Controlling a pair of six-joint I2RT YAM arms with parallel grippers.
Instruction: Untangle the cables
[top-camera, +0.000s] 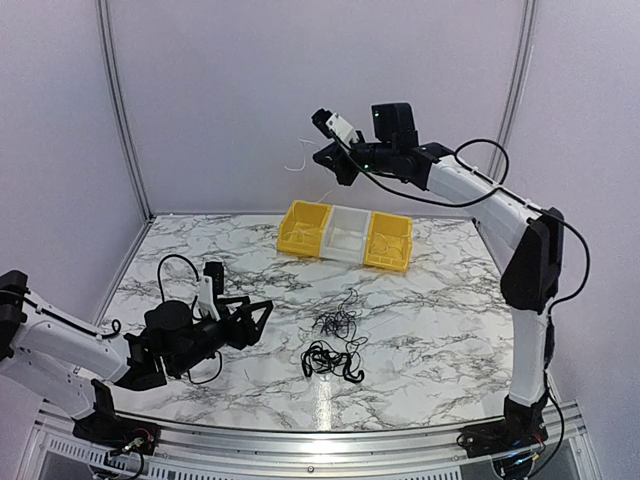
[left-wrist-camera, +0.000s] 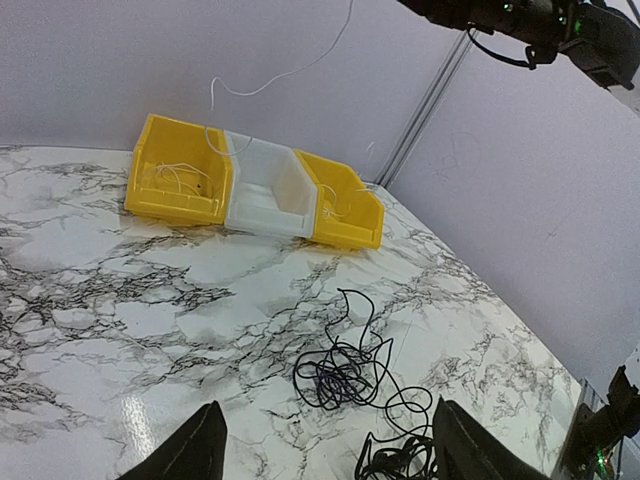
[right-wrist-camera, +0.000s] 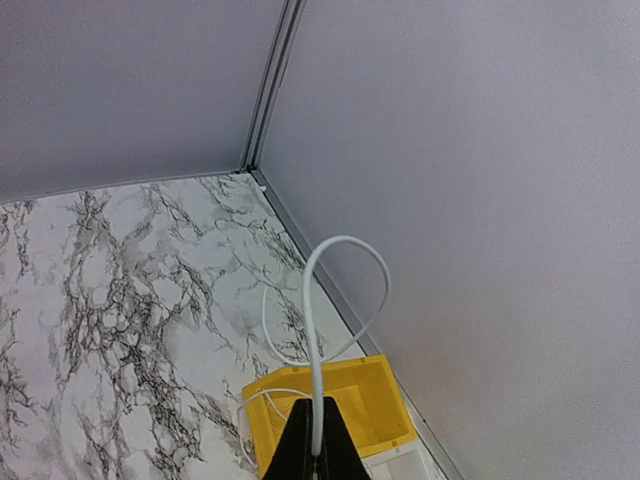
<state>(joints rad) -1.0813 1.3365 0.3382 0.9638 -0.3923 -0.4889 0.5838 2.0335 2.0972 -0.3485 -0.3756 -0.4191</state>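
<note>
While the right gripper (right-wrist-camera: 316, 455) sits at the bottom centre of its wrist view with its two dark fingers pressed together, a whitish cable (right-wrist-camera: 318, 340) is pinched between them. The cable rises straight from the tips, arches into a loop and falls back toward the lower left of that frame. In the overhead view this gripper hangs high in the upper middle of the frame, over the far end of the marble table (top-camera: 440, 330), and the cable trails off it to the left. The left gripper (top-camera: 258, 320) lies low in the lower left of the overhead view, its jaws spread wide, holding nothing and touching no wire. Its fingers (left-wrist-camera: 195, 450) frame the bottom edge of its own wrist view, with a loose black tangle (left-wrist-camera: 340, 380) on the table between and just beyond them. In the overhead view that tangle lies near the middle of the frame, and a denser black bundle (top-camera: 328, 360) lies just below it; whether a strand joins the two I cannot tell for sure. Along the upper edge of the table three containers stand side by side, touching: a yellow bin (top-camera: 305, 228), a white bin (top-camera: 347, 233) and a second yellow bin (top-camera: 389, 240). Thin pale wires lie in both yellow ones.
</note>
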